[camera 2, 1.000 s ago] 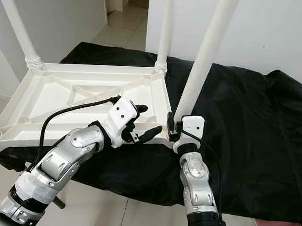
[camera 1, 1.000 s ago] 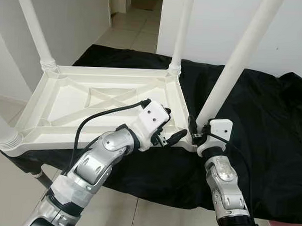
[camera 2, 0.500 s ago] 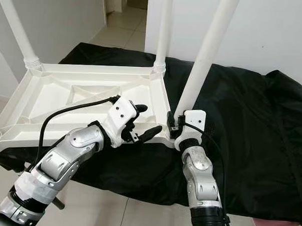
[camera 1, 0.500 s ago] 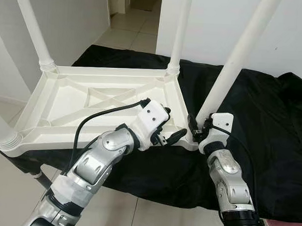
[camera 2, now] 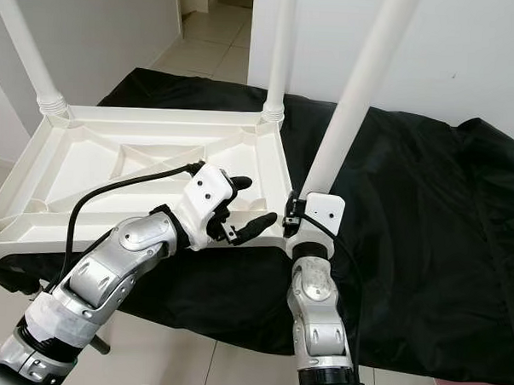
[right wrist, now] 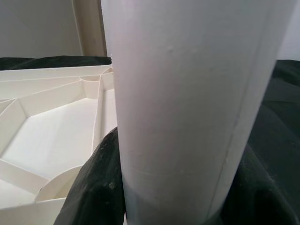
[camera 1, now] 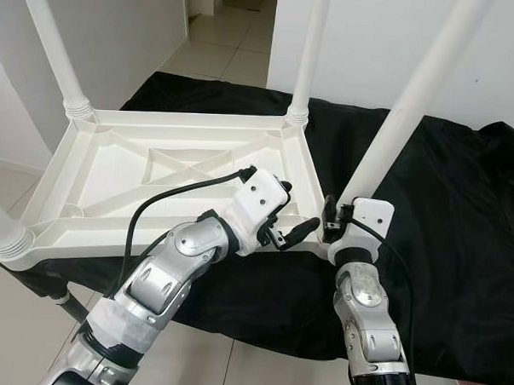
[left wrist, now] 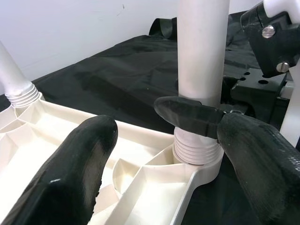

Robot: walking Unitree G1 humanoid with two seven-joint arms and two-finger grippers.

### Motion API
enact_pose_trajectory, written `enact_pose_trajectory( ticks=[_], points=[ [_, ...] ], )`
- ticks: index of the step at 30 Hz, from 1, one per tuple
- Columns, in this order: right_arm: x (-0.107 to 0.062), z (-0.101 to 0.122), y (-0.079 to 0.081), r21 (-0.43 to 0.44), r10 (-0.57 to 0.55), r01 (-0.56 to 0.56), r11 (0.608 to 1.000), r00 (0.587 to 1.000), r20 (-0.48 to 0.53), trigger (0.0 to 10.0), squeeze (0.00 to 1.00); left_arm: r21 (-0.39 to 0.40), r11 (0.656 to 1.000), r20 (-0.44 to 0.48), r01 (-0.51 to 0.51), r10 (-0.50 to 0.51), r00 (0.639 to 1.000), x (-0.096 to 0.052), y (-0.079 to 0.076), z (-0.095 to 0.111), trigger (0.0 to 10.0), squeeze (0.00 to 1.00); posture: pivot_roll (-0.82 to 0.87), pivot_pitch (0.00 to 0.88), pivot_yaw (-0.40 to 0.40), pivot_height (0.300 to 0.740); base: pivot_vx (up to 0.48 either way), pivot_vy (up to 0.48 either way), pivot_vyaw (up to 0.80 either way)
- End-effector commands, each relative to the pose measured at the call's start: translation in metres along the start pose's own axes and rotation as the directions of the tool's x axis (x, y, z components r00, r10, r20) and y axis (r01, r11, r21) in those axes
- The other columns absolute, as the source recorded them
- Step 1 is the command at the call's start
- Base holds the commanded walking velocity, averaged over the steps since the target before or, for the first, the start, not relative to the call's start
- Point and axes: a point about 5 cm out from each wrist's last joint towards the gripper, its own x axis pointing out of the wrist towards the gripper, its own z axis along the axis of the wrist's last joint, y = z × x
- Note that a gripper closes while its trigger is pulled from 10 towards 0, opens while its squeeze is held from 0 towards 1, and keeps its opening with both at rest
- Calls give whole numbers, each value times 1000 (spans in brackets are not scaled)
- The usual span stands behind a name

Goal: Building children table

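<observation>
One white children's table (camera 1: 155, 175) lies upside down on a black cloth (camera 1: 444, 201), with four white legs standing up from its corners. The right tool (camera 1: 334, 223) is closed around the base of the near right leg (camera 1: 406, 105), its black fingers (right wrist: 96, 187) pressed against both sides of the tube just above the ribbed socket. The left tool (camera 1: 291, 231) sits just beside it, over the table's near edge, its fingers (left wrist: 75, 178) spread apart and holding nothing. Beyond the left tool stand the far right leg (camera 1: 307, 54) and the far left leg (camera 1: 54, 51); the near left leg (camera 1: 4, 228) is well off to its side. Past the cloth are a white wall (camera 1: 375, 36) and tiled floor (camera 1: 216, 46).
</observation>
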Motion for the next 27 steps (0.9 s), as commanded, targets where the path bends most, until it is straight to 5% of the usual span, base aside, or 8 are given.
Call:
enact_pose_trajectory(
  ticks=[1,2,14,15,27],
  points=[
    [-5,-13,4,39,5,-3,999,998,-70,10000,0,0,999,-8,36,-36,999,0,-1,0,10000,0,-29,0,-23,740,0,0,0],
    [-6,-10,6,79,47,-43,996,998,-46,10000,1000,1,999,-7,36,-36,999,1,-1,0,10000,0,-29,0,-23,740,0,0,0],
    [9,5,-8,27,55,-56,998,998,32,10000,1000,0,999,2,34,-34,999,3,-1,2,10000,0,-37,0,-23,740,0,0,0],
    [11,7,-10,29,84,-85,996,996,37,10000,59,0,999,2,35,-35,999,3,-1,2,10000,0,-37,0,-25,740,0,0,0],
    [18,10,-20,-10,418,-418,908,907,51,10000,0,12,997,-10,70,-70,998,5,-8,-1,10000,0,-36,0,-26,740,0,0,0]
  ],
)
